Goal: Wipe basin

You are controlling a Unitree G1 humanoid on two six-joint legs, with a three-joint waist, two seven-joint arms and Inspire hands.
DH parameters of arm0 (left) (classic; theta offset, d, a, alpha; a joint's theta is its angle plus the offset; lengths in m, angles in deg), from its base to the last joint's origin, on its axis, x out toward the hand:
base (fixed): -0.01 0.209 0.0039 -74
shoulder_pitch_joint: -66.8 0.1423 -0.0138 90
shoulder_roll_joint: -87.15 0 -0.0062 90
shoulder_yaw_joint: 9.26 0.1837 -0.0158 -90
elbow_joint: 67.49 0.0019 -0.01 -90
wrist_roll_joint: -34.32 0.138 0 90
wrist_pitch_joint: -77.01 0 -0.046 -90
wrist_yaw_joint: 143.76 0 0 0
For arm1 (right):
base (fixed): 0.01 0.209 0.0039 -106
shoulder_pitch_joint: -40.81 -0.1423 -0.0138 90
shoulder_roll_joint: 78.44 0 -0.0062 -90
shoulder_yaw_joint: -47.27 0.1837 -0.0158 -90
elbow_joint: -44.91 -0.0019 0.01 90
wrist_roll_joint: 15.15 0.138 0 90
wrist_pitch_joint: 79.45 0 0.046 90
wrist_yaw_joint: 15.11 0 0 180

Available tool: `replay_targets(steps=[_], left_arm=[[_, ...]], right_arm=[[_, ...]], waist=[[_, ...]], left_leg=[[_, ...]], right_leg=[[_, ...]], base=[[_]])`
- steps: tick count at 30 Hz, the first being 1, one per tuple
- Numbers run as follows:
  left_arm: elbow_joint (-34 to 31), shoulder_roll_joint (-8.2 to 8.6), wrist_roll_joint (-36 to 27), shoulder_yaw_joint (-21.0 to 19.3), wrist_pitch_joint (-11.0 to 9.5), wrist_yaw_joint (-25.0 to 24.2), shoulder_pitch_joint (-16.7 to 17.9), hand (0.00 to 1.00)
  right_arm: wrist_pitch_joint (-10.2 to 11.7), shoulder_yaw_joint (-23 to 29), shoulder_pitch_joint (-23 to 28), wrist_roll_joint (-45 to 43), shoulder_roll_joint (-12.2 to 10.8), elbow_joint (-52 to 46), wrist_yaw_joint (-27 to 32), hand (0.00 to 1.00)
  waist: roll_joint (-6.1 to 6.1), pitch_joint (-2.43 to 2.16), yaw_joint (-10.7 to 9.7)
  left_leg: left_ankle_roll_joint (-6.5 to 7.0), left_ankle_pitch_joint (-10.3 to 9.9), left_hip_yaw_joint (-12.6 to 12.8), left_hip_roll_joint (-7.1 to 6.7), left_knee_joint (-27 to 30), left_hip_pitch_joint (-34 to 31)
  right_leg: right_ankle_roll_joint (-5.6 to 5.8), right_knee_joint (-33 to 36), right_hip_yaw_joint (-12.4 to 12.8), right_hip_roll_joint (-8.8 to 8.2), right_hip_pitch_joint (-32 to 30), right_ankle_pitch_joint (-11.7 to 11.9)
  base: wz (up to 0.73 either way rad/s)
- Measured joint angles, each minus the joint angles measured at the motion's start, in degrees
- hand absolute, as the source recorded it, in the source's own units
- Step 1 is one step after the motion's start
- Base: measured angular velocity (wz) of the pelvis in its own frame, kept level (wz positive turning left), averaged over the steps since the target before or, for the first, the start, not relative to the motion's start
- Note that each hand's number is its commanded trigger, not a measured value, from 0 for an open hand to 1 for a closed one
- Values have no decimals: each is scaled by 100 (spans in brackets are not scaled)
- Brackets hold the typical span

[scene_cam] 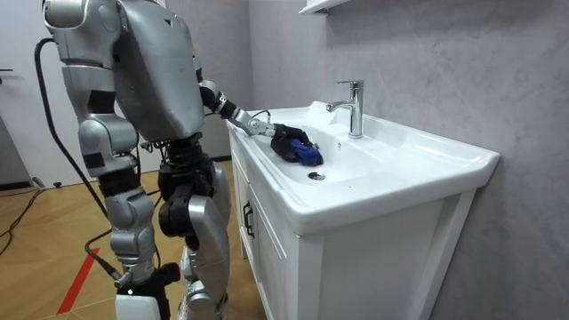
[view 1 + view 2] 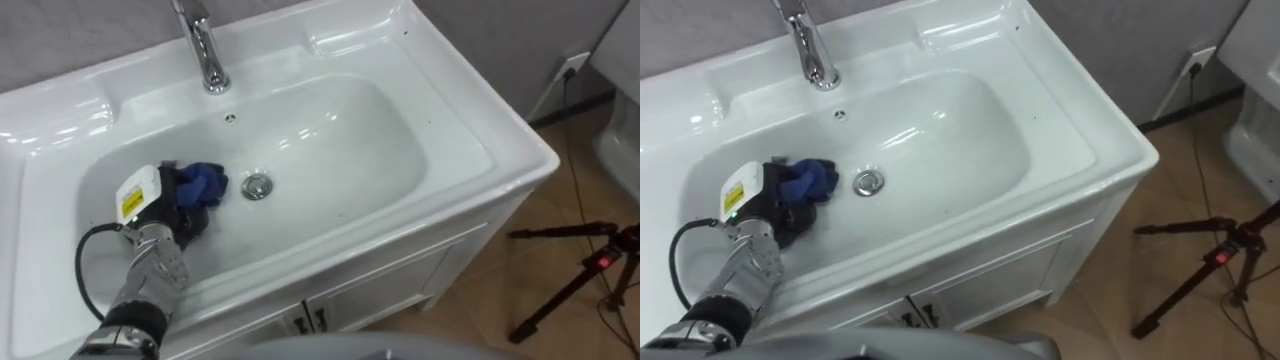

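Observation:
A white basin (image 2: 340,130) is set in a vanity top, with a chrome drain (image 2: 257,186) at its bottom. My left hand (image 2: 168,205) reaches in from the lower left and rests on the basin's left floor. Its dark fingers are curled on a crumpled blue cloth (image 2: 207,181), which lies just left of the drain. In the room view I stand at the vanity's left end, my left hand (image 1: 283,140) stretched over the rim with the blue cloth (image 1: 307,155) under it. My right arm hangs bent at my side there.
A chrome faucet (image 2: 205,50) stands at the basin's back edge, above an overflow hole (image 2: 230,118). The vanity's cabinet doors (image 2: 310,320) are below. A black tripod (image 2: 590,270) stands on the wooden floor at right, by a wall socket (image 2: 572,68).

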Motion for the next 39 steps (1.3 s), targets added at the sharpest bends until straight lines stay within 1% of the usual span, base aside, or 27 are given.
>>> replay_targets(steps=[4, 9, 11, 13, 14, 15, 16, 18, 19, 20, 21, 22, 24, 27, 28, 29, 30, 31, 32, 35, 37, 39], left_arm=[[3, -65, 119, 1, 0, 60, 89, 100], [9, -70, 263, 2, 1, 172, 146, 100], [-1, -70, 263, 4, 0, 186, 146, 100], [-26, -67, 262, 7, 0, 184, 146, 100], [-65, -55, 263, 7, 1, 172, 146, 100], [-94, -49, 264, 7, 1, 165, 148, 100], [-158, -46, 264, 7, 1, 160, 159, 100], [-267, -36, 263, 8, 1, 161, 186, 100], [-286, -26, 260, 27, 1, 171, 195, 100], [-287, -5, 260, 34, 1, 190, 202, 100], [-287, 4, 259, 34, 0, 204, 204, 100], [-287, 28, 259, 36, -8, 226, 204, 100], [-295, 60, 257, 39, -14, 267, 205, 100], [-600, 62, 224, 44, -13, 266, 320, 100], [-781, 62, 194, 51, -12, 241, 358, 100], [-963, 60, 188, 51, -13, 208, 421, 100], [-1022, 60, 184, 51, -13, 199, 450, 100], [-1119, 60, 178, 51, -14, 191, 510, 100], [-1178, 60, 149, 60, -22, 191, 528, 100], [-1296, 59, 94, 80, -29, 174, 530, 100], [-1329, 55, -25, 100, -29, 169, 522, 100], [-1449, 46, -92, 191, -10, 155, 531, 100]], right_arm=[[19, -3, 2, 20, 13, 2, 0, 0], [178, -6, -8, 41, 53, 29, 4, 0], [226, -4, -33, 92, 52, 30, 30, 0], [237, -5, -86, 116, 51, 31, 82, 0], [246, -5, -124, 126, 48, 31, 122, 0], [251, -4, -143, 126, 48, 31, 133, 0], [272, -4, -182, 126, 48, 31, 164, 0], [328, -11, -231, 192, 49, 29, 208, 0], [404, -14, -238, 277, 48, 31, 240, 0], [482, -15, -247, 345, 48, 31, 255, 0], [506, -17, -251, 380, 47, 31, 258, 0], [551, -17, -257, 487, 47, 35, 263, 0], [611, -18, -256, 678, 42, 68, 285, 0], [640, -30, -249, 948, 26, 73, 325, 0], [678, -32, -253, 988, 23, 82, 363, 0], [730, -38, -267, 1042, 24, 84, 401, 0], [765, -51, -267, 1091, 24, 87, 424, 0], [847, -76, -275, 1194, 31, 97, 445, 0], [926, -109, -277, 1315, 34, 108, 449, 0], [1049, -298, -327, 1704, 37, 132, 426, 0], [1092, -397, -403, 1868, 40, 213, 417, 0], [1126, -492, -407, 2011, 44, 219, 414, 0]], waist=[[27, 3, 0], [60, 14, -1], [66, 17, -9], [71, 20, -14], [95, 35, -26], [85, 30, -26], [94, 35, -26], [91, 38, -22], [95, 41, -23], [120, 57, -23], [115, 61, -24], [138, 82, -25], [157, 95, -27], [157, 97, -43], [155, 97, -43], [144, 108, -27], [140, 111, -18], [132, 116, -14], [124, 122, -15], [95, 145, -14], [96, 146, -16], [99, 156, -14]], left_leg=[[-37, 22, -161, 24, 8, 24], [-59, 37, -217, 34, 18, 49], [-60, 38, -309, 34, 18, 33], [-60, 38, -343, 32, 17, 19], [-60, 38, -393, 31, 17, 1], [-60, 38, -431, 28, 18, -13], [-61, 38, -479, 27, 19, -50], [-61, 38, -502, 26, 18, -78], [-61, 38, -530, 23, 18, -77], [-61, 38, -564, 20, 19, -73], [-61, 38, -602, 19, 19, -71], [-61, 38, -623, 17, 18, -70], [-60, 38, -634, 17, 20, -85], [-60, 39, -726, 20, 31, -193], [-60, 39, -769, 19, 28, -248], [-61, 39, -780, 19, 25, -273], [-61, 39, -778, 19, 24, -280], [-61, 39, -780, 19, 22, -281], [-61, 39, -789, 19, 22, -284], [-61, 39, -794, 19, 23, -332], [-62, 39, -801, 13, 23, -358], [-62, 39, -844, 6, 23, -391]], right_leg=[[-54, 2, -2, 30, 34, -13], [-80, 1, -41, 33, 81, -27], [-88, -5, -79, 27, 90, -33], [-89, -15, -116, 20, 93, -37], [-88, -35, -160, 11, 100, -41], [-87, -48, -180, 5, 102, -42], [-86, -79, -225, -4, 102, -42], [-86, -98, -280, -13, 101, -45], [-88, -107, -302, -19, 118, -54], [-89, -111, -312, -21, 135, -64], [-90, -115, -318, -23, 145, -70], [-91, -127, -326, -26, 158, -81], [-95, -164, -348, -29, 173, -88], [-105, -196, -472, -42, 145, -93], [-106, -200, -492, -48, 116, -93], [-108, -201, -504, -50, 95, -92], [-108, -200, -511, -50, 96, -92], [-108, -204, -552, -57, 128, -92], [-108, -210, -575, -62, 136, -92], [-107, -217, -642, -75, 124, -93], [-106, -254, -647, -82, 125, -93], [-104, -303, -684, -93, 133, -93]], base=[[0], [4], [7], [12], [17], [22], [22], [19], [12], [10], [8], [9], [11], [18], [18], [14], [6], [6], [8], [12], [7], [14]])
